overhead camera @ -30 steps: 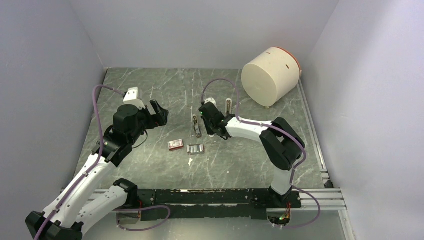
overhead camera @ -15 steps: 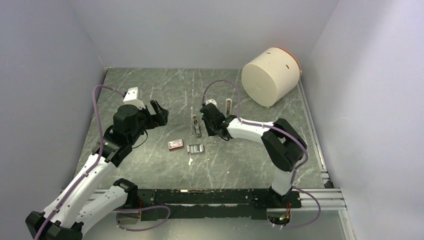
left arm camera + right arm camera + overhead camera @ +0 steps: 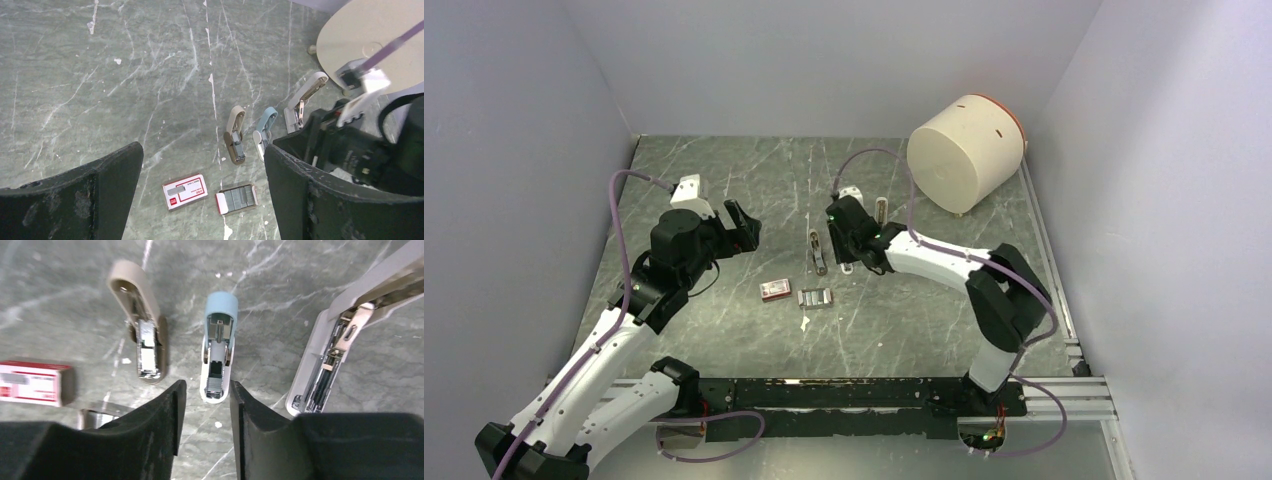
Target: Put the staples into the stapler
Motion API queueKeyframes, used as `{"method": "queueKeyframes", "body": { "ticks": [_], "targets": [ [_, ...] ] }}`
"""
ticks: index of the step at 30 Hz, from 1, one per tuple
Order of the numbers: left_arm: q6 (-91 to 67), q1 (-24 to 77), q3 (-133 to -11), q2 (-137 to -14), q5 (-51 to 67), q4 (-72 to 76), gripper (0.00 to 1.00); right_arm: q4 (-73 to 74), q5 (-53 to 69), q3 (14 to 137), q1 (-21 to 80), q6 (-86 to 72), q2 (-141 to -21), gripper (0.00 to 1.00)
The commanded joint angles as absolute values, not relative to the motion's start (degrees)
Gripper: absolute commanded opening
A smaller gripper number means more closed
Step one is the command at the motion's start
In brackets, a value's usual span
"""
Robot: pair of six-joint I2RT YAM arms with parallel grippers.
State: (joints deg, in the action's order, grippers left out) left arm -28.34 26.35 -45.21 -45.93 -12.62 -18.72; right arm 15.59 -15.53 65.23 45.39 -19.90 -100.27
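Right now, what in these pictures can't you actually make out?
Staples: right wrist view, mostly behind the right fingers.
Red box: same view, cut by left edge, blurred.
Blue stapler: top view, mostly under the right arm.
Grey stapler: right wrist view, far end cut off.

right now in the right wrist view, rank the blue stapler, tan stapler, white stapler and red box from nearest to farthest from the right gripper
1. blue stapler, right at the fingertips of the right gripper
2. tan stapler, ahead on the left
3. white stapler, off to the right
4. red box, far left edge
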Motion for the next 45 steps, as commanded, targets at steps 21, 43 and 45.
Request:
{"method": "queueKeyframes", "body": {
  "ticks": [21, 43, 45],
  "targets": [
    [-27.45, 26.11, -46.14, -40.63, -7.94, -16.53, 0.97, 17.83, -12.13, 60.05, 55.21, -36.85, -85.95, 0.55],
    [-27.62, 26.09, -43.44, -39.93, -10.45, -18.15, 0.97, 26.00, -21.83, 71.14, 62.76, -42.47, -104.40, 0.33],
    [-27.84, 26.10, -43.34, -40.20, -10.68, -17.94, 0.97, 26.79, -22.87, 71.72, 62.71, -42.48, -105.03, 0.34]
  ]
}}
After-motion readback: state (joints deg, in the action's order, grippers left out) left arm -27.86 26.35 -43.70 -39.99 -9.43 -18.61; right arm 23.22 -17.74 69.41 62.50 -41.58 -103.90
